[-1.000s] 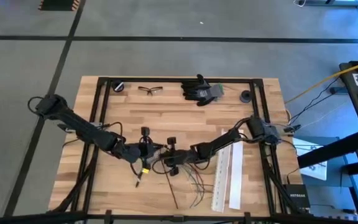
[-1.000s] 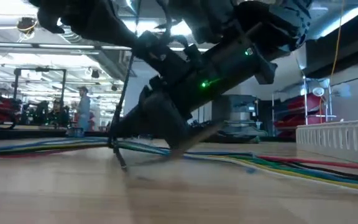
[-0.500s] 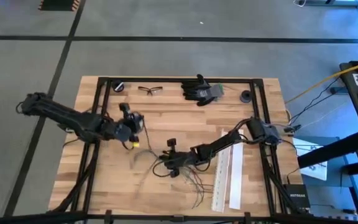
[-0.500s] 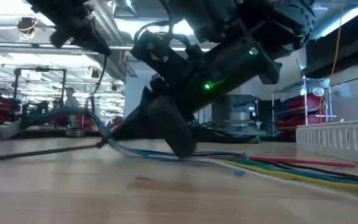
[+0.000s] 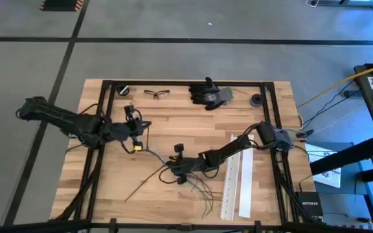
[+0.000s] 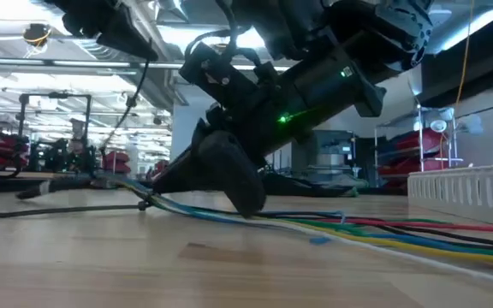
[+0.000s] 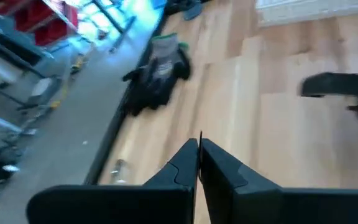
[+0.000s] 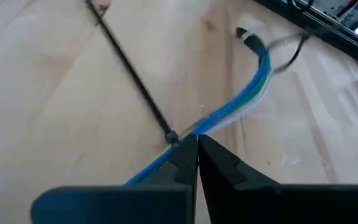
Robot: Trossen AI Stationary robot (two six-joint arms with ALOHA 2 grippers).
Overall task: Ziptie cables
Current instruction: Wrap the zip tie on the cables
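Both arms are dark, chunky and jointed, with black cabling looped along them; left gripper (image 5: 136, 137) has a small yellow tag just beside its fingers; right gripper (image 8: 197, 144) has matte black wedge fingers, green LED glowing behind on the wrist.

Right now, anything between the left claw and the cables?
A thin black zip tie. The left claw is lifted off to the left of the cables, with that zip tie between them. The right claw is shut on the cables, beside a black zip tie. The gloves and glasses lie at the far edge.
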